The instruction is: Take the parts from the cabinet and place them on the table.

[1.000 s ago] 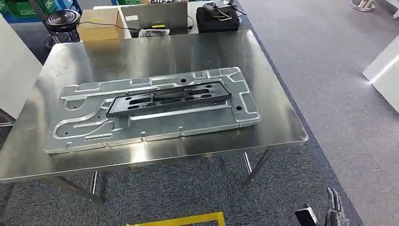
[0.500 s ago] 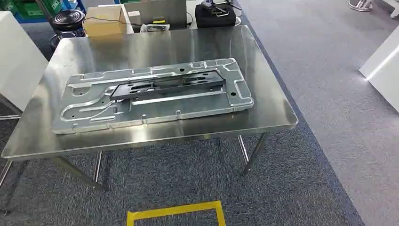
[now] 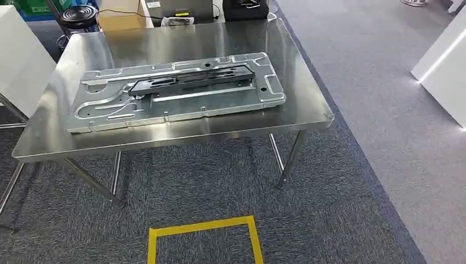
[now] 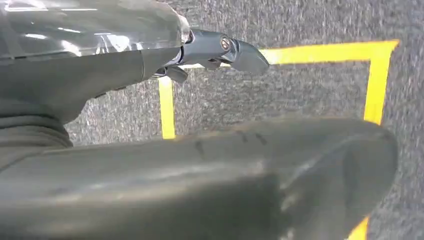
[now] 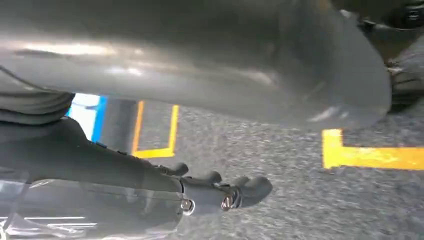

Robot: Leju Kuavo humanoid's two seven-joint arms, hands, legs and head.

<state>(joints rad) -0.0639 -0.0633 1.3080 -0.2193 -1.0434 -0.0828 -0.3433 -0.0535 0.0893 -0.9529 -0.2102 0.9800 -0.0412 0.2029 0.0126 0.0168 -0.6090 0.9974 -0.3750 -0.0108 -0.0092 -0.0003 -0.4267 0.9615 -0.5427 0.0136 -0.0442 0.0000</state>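
Observation:
A large silver stamped metal plate (image 3: 176, 96) lies flat on the steel table (image 3: 299, 107) in the head view. A long black slotted part (image 3: 192, 80) rests on top of the plate, along its far half. My left hand (image 4: 210, 50) hangs over the grey carpet with its fingers stretched out and nothing in it. My right hand (image 5: 220, 192) also hangs above the carpet, fingers out and apart, holding nothing.
A yellow tape square (image 3: 200, 228) marks the carpet in front of the table. A white panel (image 3: 22, 55) stands at the left and a white unit (image 3: 442, 66) at the right. A stool (image 3: 79, 14), a cardboard box (image 3: 118, 19) and a black bag (image 3: 244, 10) lie beyond the table.
The whole head picture has shifted: the table sits higher and farther off, and more carpet and the yellow square show. My right hand has left the lower right corner.

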